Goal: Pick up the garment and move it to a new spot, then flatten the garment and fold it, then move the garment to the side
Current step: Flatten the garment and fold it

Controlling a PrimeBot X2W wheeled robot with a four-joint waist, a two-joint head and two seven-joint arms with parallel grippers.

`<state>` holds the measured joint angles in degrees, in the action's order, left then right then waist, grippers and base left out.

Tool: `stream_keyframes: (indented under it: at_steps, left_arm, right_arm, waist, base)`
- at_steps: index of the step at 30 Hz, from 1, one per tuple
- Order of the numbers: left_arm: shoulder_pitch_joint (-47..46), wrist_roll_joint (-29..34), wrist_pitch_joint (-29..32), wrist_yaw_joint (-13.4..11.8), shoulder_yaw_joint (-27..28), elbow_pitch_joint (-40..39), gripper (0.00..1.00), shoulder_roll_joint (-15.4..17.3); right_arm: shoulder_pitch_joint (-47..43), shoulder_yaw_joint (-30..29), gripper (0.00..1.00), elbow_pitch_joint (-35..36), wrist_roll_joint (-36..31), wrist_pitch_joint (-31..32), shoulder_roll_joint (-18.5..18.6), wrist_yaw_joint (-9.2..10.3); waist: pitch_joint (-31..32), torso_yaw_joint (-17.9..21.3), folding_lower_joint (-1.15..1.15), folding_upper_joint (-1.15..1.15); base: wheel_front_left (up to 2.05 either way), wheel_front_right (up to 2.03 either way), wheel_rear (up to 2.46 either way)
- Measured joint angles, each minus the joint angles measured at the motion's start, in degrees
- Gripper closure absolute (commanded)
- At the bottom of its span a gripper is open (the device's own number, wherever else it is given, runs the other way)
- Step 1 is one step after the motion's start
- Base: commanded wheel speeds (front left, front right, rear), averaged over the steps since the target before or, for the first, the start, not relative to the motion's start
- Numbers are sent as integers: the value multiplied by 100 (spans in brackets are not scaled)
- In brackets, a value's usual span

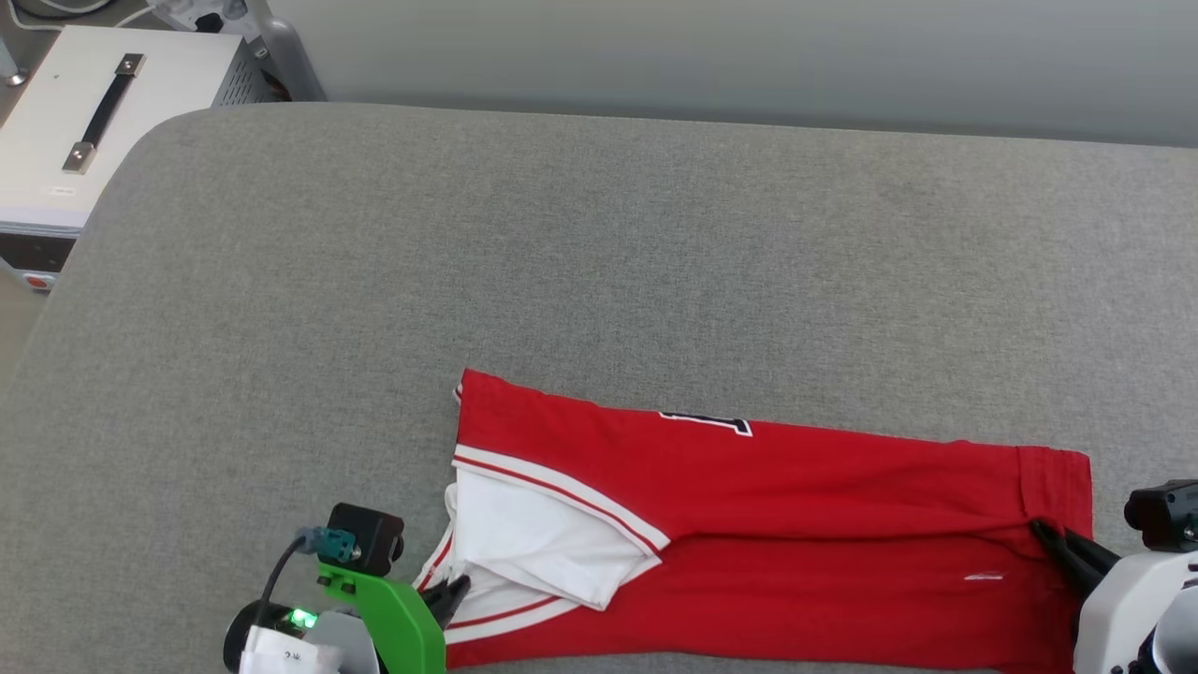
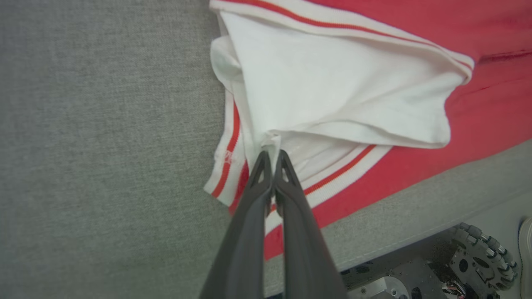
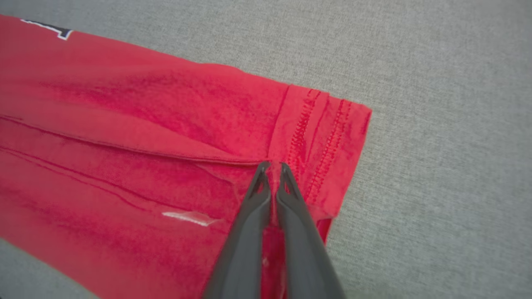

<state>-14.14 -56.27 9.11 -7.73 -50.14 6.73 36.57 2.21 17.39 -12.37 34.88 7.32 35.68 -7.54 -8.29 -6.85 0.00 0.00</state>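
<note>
Fold step: both claws clamped on the edge of the shirt's folded-over layer.
Head view: the shirt [image 1: 767, 505] lies folded lengthwise on the grey cushion [image 1: 599, 234], spanning from the left claw [image 1: 456, 592] to the right claw [image 1: 1041, 531]. Left wrist view: the tips pinch the white sleeve [image 2: 332, 83]. Right wrist view: the tips pinch the cloth beside the hem [image 3: 324, 137]. Open both claws and let go of the laid-down cloth.

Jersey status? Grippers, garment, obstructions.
Both shut: left gripper on the jersey at its white sleeve, right gripper by the hem. Folded lengthwise, flat on grey cushion. Nearest clutter: white case, apart.
</note>
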Motion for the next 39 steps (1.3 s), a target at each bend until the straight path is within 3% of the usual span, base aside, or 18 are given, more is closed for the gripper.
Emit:
stream_keyframes:
  at_steps: [6, 7, 8, 19, 25, 30, 35, 39]
  left_arm:
    - [-3, 42, -27, 83, -86, 226, 98, -66]
    - [-3, 48, -38, 94, -102, 261, 56, -69]
    - [-3, 69, -59, 94, -116, 289, 0, -73]
    - [143, 74, -613, 78, 41, 364, 0, -157]
    - [154, 247, -1484, -207, 423, 49, 0, -168]
    - [140, 804, -2230, -506, 680, -207, 0, -232]
    - [147, 1423, -2375, -691, 1161, -425, 0, -475]
    - [229, 2209, -2379, -650, 1897, -759, 0, -845]
  right_arm:
    - [10, 265, 100, -63, -51, 37, 91, 0]
    - [10, 316, 91, -86, -37, 82, 88, 0]
    - [10, 338, 0, -94, -48, 80, 88, 0]
    - [3, 336, 0, 134, 490, 455, 151, 0]
    - [-2, -174, 0, 525, 698, 933, 215, 0]
    - [-56, -757, 0, 634, 716, 1707, -38, 0]
    - [-102, -1260, 0, 653, 445, 2336, -412, 0]
    - [-112, -1683, 0, 547, 103, 2725, -725, 0]
  waist:
    - [29, 7, 0, 0]
    - [50, 9, 0, 0]
    - [71, 12, 0, 0]
    - [490, 57, 0, 0]
    - [615, 80, 0, 0]
    - [536, 57, 0, 0]
    - [407, -10, 0, 0]
    - [288, -95, 0, 0]
  base:
    - [0, 0, 0]
    - [0, 0, 0]
    - [0, 0, 0]
    - [0, 0, 0]
    - [0, 0, 0]
    - [0, 0, 0]
    - [0, 0, 0]
    - [0, 0, 0]
